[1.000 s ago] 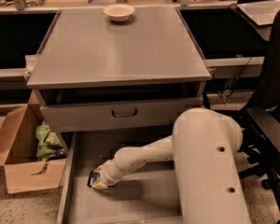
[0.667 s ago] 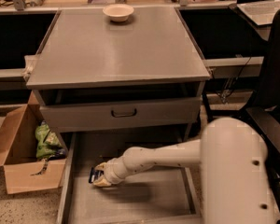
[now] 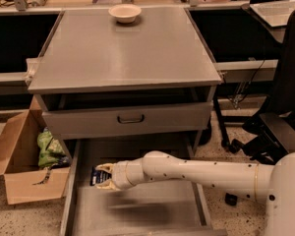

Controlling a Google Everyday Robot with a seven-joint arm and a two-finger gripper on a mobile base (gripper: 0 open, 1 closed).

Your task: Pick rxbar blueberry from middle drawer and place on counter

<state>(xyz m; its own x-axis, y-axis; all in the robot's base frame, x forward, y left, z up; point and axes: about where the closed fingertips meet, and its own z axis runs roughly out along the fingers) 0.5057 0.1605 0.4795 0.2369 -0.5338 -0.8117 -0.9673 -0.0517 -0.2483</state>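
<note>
Over the middle drawer (image 3: 152,211), the gripper (image 3: 103,176)

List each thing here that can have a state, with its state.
middle drawer: pulled open.
gripper: above the middle drawer, holding the rxbar blueberry.
rxbar blueberry: in the gripper, not on the counter.
counter: bears the bowl.
bowl: upright.
cardboard box: open, green bag inside.
</note>
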